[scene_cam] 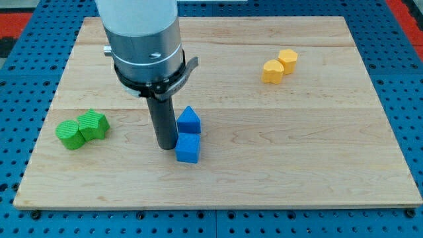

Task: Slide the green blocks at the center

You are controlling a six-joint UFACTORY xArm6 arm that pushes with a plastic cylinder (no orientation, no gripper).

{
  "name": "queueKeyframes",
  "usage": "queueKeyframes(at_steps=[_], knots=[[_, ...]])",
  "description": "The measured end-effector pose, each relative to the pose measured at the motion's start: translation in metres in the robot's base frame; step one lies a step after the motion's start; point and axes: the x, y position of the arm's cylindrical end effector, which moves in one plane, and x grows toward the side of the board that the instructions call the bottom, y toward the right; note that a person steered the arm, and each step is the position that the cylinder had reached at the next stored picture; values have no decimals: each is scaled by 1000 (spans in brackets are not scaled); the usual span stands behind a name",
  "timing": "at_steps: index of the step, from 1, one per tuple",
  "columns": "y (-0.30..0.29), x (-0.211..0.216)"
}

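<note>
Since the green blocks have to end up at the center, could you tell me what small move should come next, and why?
Probably my tip should travel toward the view's left and pass around the two green blocks. It now stands right beside the two blue blocks near the board's middle, while the touching green pair sits by the wooden board's left edge. Only from their far side can it push them rightward.

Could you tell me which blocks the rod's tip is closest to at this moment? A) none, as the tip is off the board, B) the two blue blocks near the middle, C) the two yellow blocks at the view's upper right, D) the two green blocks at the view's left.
B: my tip stands just left of the blue blocks, while the green blocks and yellow blocks lie well apart from it.
</note>
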Motion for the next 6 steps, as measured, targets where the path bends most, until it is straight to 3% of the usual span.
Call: queueKeyframes(at_steps=[1,2,3,4,6], knots=[[-3,20],[-62,34],[-155,34],[-212,21],[-131,-38]])
